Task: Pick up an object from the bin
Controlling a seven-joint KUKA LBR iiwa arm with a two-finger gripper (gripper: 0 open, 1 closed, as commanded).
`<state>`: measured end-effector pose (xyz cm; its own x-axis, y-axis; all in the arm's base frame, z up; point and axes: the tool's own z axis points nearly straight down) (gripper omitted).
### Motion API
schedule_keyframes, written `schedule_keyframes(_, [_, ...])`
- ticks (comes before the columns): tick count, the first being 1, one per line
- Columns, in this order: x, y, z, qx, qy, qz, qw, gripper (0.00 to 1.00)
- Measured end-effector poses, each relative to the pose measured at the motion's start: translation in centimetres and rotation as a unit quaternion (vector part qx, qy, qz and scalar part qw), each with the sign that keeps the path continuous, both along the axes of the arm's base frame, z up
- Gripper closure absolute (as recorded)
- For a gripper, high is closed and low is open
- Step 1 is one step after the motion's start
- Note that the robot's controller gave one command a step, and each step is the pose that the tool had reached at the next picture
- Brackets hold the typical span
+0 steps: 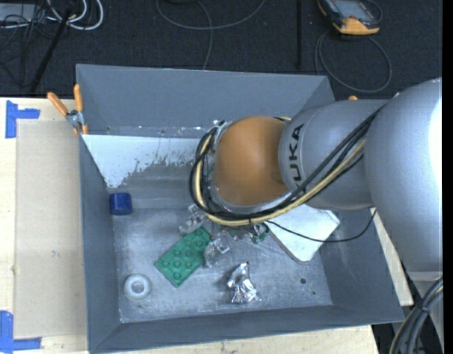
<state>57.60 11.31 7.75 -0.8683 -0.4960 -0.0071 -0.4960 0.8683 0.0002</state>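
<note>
One green brick (181, 259), jaws at its right edge, state unclear, bare floor (138, 243) left

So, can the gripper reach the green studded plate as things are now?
Probably yes. The gripper hangs at the upper right edge of the green studded plate, which lies flat with nothing on top; the crumpled foil lies apart from it.

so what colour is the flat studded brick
Green; the brick shows best in the camera view.
</note>
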Motion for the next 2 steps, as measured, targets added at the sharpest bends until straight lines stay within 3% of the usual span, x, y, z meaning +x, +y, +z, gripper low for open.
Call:
schedule_keyframes(1, [0.1, 0.0, 1.8, -0.001, 0.0018, -0.002, 1.0000, 1.00])
schedule_keyframes(2, [0.2, 0.1, 9.0, -0.001, -0.0006, -0.004, 1.0000, 1.00])
